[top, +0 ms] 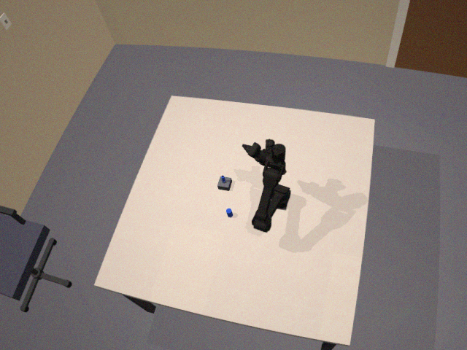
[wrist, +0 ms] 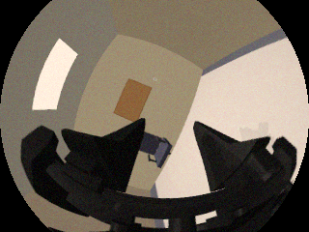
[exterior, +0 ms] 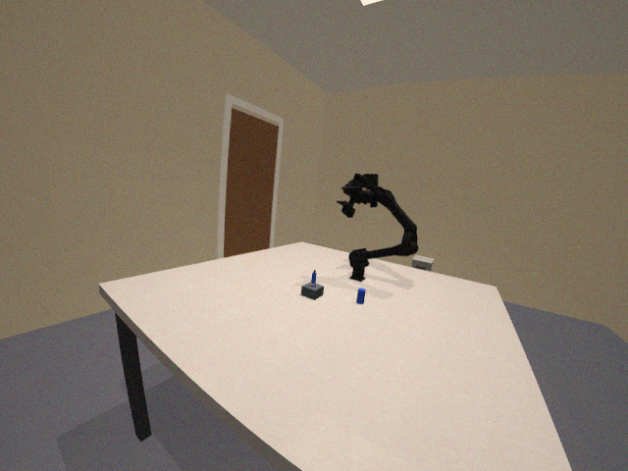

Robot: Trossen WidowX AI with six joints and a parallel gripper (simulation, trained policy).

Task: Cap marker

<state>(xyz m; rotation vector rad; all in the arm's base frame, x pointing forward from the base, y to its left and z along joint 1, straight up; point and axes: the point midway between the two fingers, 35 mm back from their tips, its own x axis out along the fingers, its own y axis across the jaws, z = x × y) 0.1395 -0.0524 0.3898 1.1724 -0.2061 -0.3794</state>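
1. Mark the cap (top: pixel 229 212) (exterior: pixel 360 295) as loose and upright on the table (top: pixel 181 256) (exterior: pixel 354 370) (wrist: pixel 275 92): just below centre in the top view, right of the block in the exterior view. Standing on end, so likely graspable from the sides, without righting first.
2. Mark the marker (top: pixel 223 179) (exterior: pixel 314 278) as uncapped, tip up in the holder block (top: pixel 225 188) (exterior: pixel 311 291), up and slightly left of the cap in the top view. Presumably held upright there to take a downward push without needing a second hand.
3. Log the gripper (top: pixel 246 147) (exterior: pixel 340 195) (wrist: pixel 170 123) as spread partway, with nothing between the fingertips. Raised high above the table, right of centre in the exterior view; well apart from both task pieces.
4. Note the aim: roughly sideways, with wall and table edge between the fingers in the wrist view, neither cap nor marker visible there. Good for clearance, poor for a grasp.
5. Judge the task as at the approach stage: grasp, placing and pressing all undone.
6. Next, probably: swing toward the cap, tilt down, lower around the sides, close. Watch for tipping the cap with an off-centre finger, or brushing the marker on the way.
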